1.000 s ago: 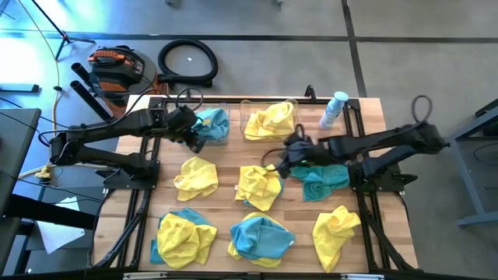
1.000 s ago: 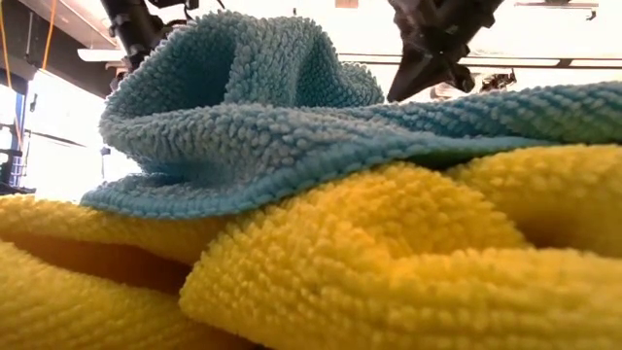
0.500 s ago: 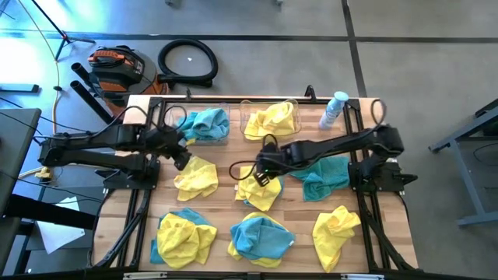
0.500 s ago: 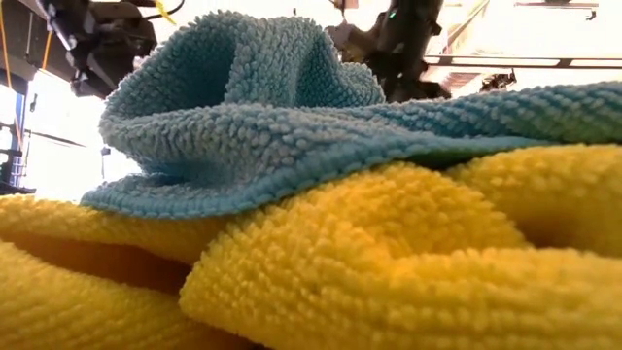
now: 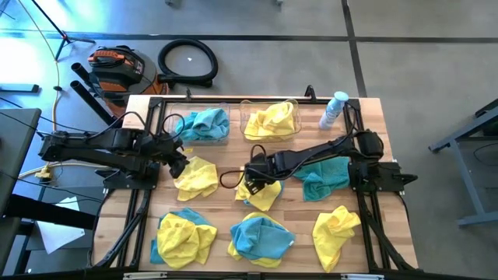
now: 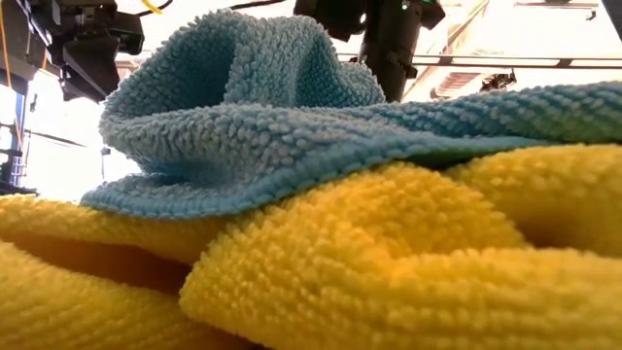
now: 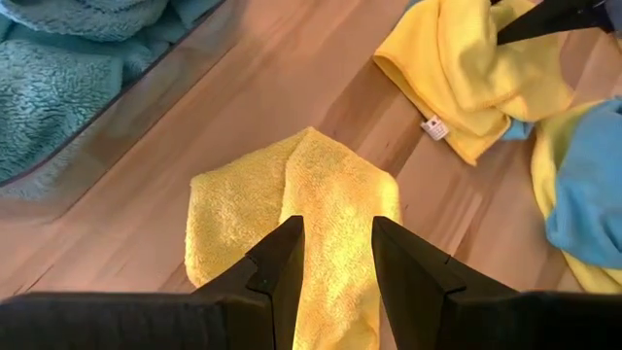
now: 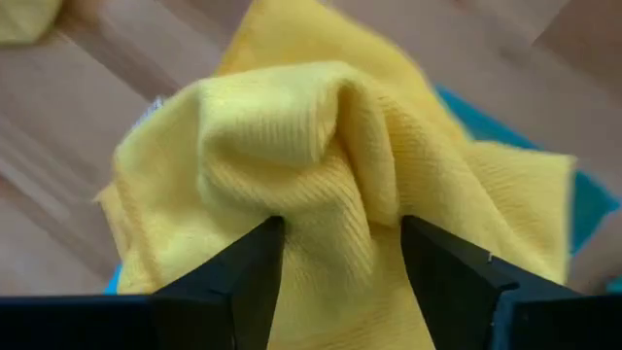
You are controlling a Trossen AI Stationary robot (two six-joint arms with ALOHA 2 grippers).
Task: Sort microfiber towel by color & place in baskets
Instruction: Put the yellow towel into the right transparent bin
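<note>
My left gripper (image 5: 179, 166) is open well above a folded yellow towel (image 5: 197, 177) lying flat on the table's left middle; it also shows in the left wrist view (image 7: 333, 243) over that towel (image 7: 292, 194). My right gripper (image 5: 250, 175) is open and down on the crumpled middle yellow towel (image 5: 261, 190). Two clear baskets stand at the far edge. The left basket (image 5: 222, 140) holds a blue towel (image 5: 206, 123), and the right basket (image 5: 246, 109) holds a yellow towel (image 5: 271, 119). My right gripper (image 8: 340, 243) comes from above, pointing down, with one finger on either side of a raised fold (image 8: 311, 146) of the middle yellow towel. The fold fills the gap between the open fingers. The rest of the towel lies on the table.
A teal towel (image 5: 323, 177) lies under the right arm. Yellow-and-blue piles (image 5: 185, 237) (image 5: 261, 236) and a yellow towel (image 5: 336, 227) lie along the near edge. A spray bottle (image 5: 334, 109) stands at the far right. A blue towel on yellow ones (image 6: 292, 126) fills the low view.
My left gripper has gone from the left basket toward the near edge, to over the left yellow towel. My right gripper has gone from above the teal towel toward the table's left and down onto the middle yellow towel.
</note>
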